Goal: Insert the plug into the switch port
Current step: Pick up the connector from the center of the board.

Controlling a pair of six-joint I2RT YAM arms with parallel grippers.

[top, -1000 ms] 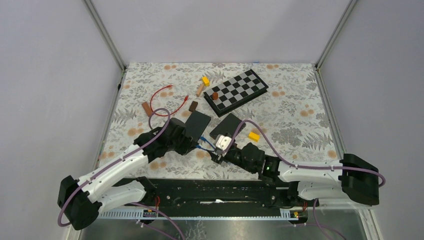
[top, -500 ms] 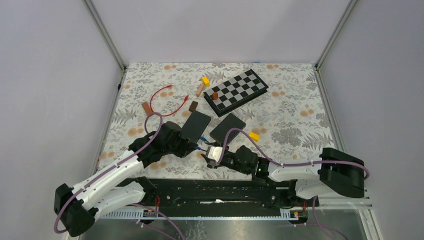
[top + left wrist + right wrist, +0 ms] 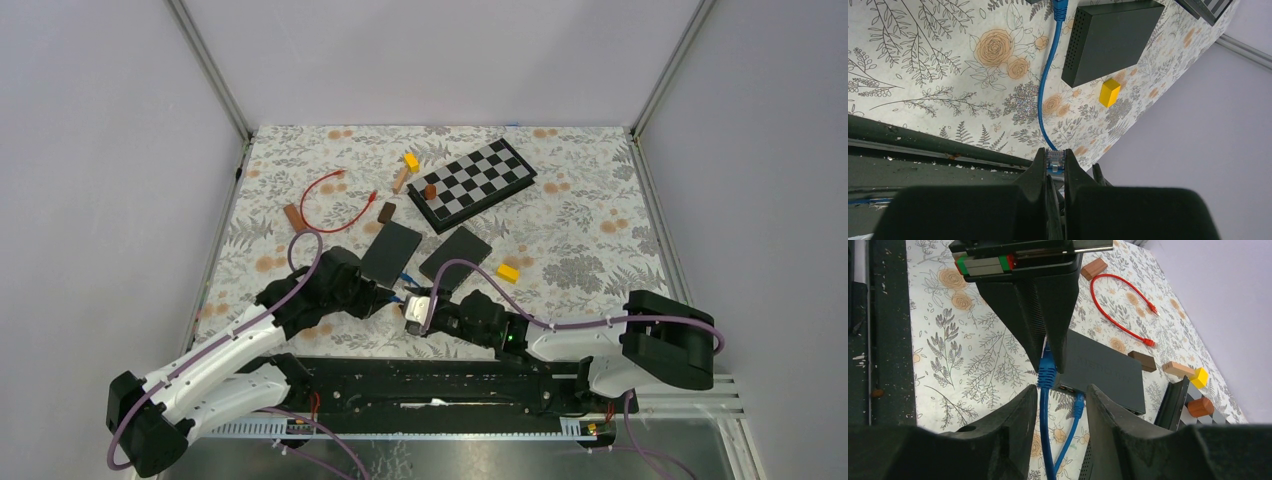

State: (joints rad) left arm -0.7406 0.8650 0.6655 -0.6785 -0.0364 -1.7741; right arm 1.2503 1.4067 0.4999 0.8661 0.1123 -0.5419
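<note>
Pale lilac walls are seen around a table spread with a floral cloth. Toward the near edge, left of the middle, the left gripper is clamped on a blue plug. From it a blue cable is led across the cloth to a second plug. In the right wrist view that second plug is seated at the near face of a black switch. The held plug is kept up in the air, well clear of the switch.

The right gripper is held partly open. Only the cable's run at the held plug is passed between its fingers, and a gap is left on each side.

A second black switch is laid just right of the first, with a yellow block near it. Toward the far edge a chessboard is set at an angle, and a red cable is looped nearer the left edge.
</note>
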